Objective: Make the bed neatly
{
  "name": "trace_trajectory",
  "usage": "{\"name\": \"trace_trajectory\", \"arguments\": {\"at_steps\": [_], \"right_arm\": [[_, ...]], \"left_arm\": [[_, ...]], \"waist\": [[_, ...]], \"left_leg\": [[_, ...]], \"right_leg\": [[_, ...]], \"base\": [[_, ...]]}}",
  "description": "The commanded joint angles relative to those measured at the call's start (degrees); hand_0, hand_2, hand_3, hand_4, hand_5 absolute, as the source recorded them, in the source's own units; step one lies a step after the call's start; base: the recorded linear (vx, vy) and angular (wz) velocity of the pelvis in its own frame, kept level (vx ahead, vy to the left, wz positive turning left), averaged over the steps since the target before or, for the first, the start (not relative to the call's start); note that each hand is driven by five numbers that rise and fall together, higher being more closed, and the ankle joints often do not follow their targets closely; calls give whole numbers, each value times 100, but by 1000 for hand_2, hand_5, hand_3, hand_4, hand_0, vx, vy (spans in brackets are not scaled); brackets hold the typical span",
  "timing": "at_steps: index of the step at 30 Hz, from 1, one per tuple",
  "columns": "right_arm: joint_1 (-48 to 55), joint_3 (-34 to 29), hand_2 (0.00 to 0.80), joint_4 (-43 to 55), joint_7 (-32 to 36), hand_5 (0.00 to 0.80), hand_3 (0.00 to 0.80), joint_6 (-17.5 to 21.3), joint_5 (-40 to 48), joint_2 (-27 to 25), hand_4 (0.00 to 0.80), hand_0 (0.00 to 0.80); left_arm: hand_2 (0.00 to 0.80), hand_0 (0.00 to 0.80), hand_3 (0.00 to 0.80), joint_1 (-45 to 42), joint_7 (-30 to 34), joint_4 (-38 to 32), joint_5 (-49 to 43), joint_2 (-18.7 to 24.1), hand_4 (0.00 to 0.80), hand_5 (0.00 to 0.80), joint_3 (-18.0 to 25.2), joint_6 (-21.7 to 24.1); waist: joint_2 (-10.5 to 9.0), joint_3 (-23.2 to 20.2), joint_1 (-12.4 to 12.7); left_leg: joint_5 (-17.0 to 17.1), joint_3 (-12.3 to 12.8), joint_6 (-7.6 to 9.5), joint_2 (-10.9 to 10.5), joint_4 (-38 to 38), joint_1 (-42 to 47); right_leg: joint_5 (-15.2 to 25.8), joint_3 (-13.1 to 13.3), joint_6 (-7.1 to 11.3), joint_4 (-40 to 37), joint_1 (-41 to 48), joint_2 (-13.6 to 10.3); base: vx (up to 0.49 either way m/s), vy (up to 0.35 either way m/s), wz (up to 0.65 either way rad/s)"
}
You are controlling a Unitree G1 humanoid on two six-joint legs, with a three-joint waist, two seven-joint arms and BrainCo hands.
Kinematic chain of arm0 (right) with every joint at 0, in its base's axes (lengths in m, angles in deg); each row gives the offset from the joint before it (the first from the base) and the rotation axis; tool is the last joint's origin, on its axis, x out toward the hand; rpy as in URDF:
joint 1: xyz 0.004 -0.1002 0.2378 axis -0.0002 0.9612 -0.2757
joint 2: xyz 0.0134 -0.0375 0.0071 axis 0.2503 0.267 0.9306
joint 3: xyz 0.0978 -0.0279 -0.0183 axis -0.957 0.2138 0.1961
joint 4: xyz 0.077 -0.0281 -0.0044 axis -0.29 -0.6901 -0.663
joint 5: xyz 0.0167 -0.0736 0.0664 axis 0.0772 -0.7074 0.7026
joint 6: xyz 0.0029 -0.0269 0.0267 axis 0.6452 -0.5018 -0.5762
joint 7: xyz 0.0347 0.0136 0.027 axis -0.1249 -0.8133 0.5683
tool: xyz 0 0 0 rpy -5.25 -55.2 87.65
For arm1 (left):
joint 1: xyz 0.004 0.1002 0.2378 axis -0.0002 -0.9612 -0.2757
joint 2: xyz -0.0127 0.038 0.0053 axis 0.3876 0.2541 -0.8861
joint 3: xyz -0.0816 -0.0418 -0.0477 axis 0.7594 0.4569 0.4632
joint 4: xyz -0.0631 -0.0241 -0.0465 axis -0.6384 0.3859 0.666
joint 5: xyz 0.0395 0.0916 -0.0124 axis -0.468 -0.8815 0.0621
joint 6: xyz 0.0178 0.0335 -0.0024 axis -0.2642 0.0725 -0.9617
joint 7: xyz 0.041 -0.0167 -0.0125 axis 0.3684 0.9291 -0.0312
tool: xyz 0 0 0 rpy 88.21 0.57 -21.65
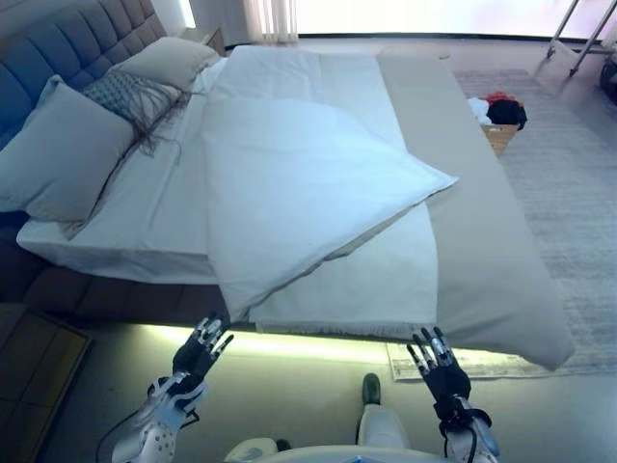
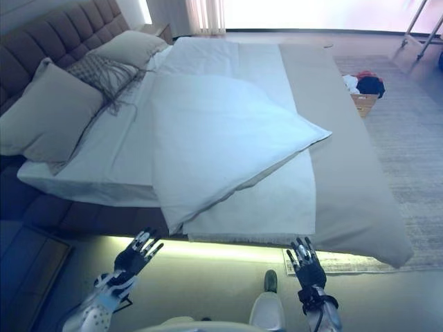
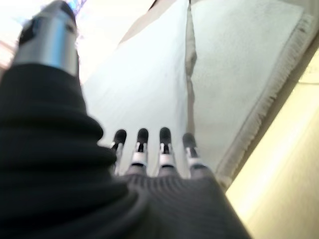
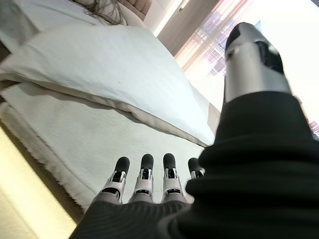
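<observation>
A bed point(image 1: 482, 241) with a grey padded headboard point(image 1: 67, 48) at the left fills the view. A white duvet point(image 1: 299, 183) lies folded back on itself, one corner pointing right, over a white fringed blanket point(image 1: 366, 280) and a beige cover. Pillows point(image 1: 58, 154) lie at the head end. My left hand point(image 1: 200, 350) and right hand point(image 1: 436, 362) hover open below the bed's near edge, fingers straight, touching nothing. In the wrist views the fingers point(image 3: 142, 149) and fingers point(image 4: 144, 174) point at the bedding.
A dark fringed throw point(image 1: 135, 96) lies over the pillows. A basket with clothes point(image 1: 499, 121) stands on a grey rug point(image 1: 569, 193) beyond the bed. A dark wooden bedside table point(image 1: 34, 367) stands at lower left. A metal rack's legs point(image 1: 578, 39) show at top right.
</observation>
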Motion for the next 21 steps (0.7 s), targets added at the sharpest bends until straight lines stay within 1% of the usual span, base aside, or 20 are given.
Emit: {"name": "trace_trajectory", "arguments": {"at_steps": [1,3,5,6,7,8,9,10,11,13,14,15,17,19,20,21], "right_arm": [[-206,-8,0,275,7,0,0,-51,81,-197,0,0],[-88,-51,0,475,54,0,0,-161,205,-290,0,0],[-18,-43,0,482,54,0,0,-158,227,-394,0,0],[-79,-48,0,391,36,0,0,-172,144,-427,0,0],[-135,-44,0,362,33,0,0,-191,141,-488,0,0],[-160,-44,0,346,44,0,0,-193,154,-515,0,0],[-205,-41,0,284,68,0,0,-155,160,-548,0,0],[-230,-61,0,230,90,0,0,-104,164,-551,0,0],[-246,-94,0,186,134,0,0,-45,229,-547,0,0],[-250,-119,0,186,161,0,0,22,320,-541,0,0],[-248,-117,0,180,137,0,0,63,337,-525,0,0],[-246,-110,0,179,82,0,0,80,323,-505,0,0],[-171,-149,0,244,-5,0,0,73,287,-483,0,0],[-79,-158,0,367,-49,0,0,94,351,-515,0,0],[-32,-154,0,424,-50,0,0,114,381,-525,0,0],[-8,-147,0,439,-38,0,0,142,412,-532,0,0]], "left_arm": [[0,0,0,64,163,-515,80,200,0,0,243,79],[0,0,0,-67,357,-623,71,190,0,0,216,18],[0,0,0,-147,435,-729,19,177,0,0,127,81],[0,0,0,-124,446,-710,106,160,0,0,52,149],[0,0,0,-102,410,-726,161,128,0,0,-5,184],[0,0,0,-90,388,-734,185,113,0,0,-34,196],[0,0,0,-61,376,-714,234,93,0,0,-106,234],[0,0,0,-23,399,-671,236,68,0,0,-172,275],[0,0,0,30,404,-634,196,31,0,0,-262,321],[0,0,0,117,427,-581,173,9,0,0,-349,369],[0,0,0,204,436,-517,165,12,0,0,-390,399],[0,0,0,307,456,-424,163,15,0,0,-410,425],[0,0,0,517,455,-350,170,12,0,0,-452,385],[0,0,0,625,449,-378,120,-15,0,0,-484,320],[0,0,0,633,430,-402,91,-27,0,0,-496,302],[0,0,0,636,422,-391,65,-42,0,0,-489,289]], "waist": [[-227,-55,-128],[-186,-114,-151],[-218,-148,-148],[-220,-180,-170],[-218,-202,-178],[-214,-209,-185],[-228,-225,-205],[-243,-221,-214],[-277,-189,-205],[-280,-140,-193],[-255,-111,-189],[-216,-84,-184],[-129,-47,-150],[-106,-17,-68],[-74,2,1],[-67,23,64]], "left_leg": [[-395,-227,292,-114,672,197],[185,-285,62,259,865,194],[473,-247,-21,475,1172,123],[667,-170,-33,549,1417,120],[831,-113,-39,555,1669,82],[893,-77,-44,560,1824,44],[1051,75,-43,573,2150,-59],[1167,187,-33,609,2359,-233],[1210,267,23,637,2447,-464],[1240,291,78,667,2295,-676],[1306,298,75,697,2027,-753],[1374,305,55,716,1690,-781],[1606,319,-62,694,963,-888],[1754,157,-168,614,488,-1021],[1936,29,-250,598,184,-1138],[2047,-59,-302,580,52,-1263]], "right_leg": [[612,161,426,-339,-91,-31],[325,143,276,-121,-3,158],[143,81,76,-78,143,289],[19,-13,-62,-42,230,371],[-83,-92,-172,-27,322,433],[-132,-127,-226,-21,364,466],[-227,-182,-339,-18,453,530],[-273,-187,-418,-31,523,593],[-311,-161,-460,-34,590,643],[-369,-107,-479,-17,645,719],[-447,-80,-484,-2,699,796],[-528,-47,-480,11,770,869],[-665,-40,-439,-16,954,963],[-741,-37,-394,-79,1102,965],[-791,1,-382,-117,1208,995],[-831,51,-374,-157,1298,993]], "base": [[334,-344,13],[283,-338,6],[252,-321,9],[234,-311,11],[169,-241,11],[135,-224,7],[107,-205,0],[128,-229,4],[118,-173,4],[103,-86,3],[118,-12,4],[144,24,15],[157,65,29],[170,52,47],[201,33,30],[235,27,-4]]}}
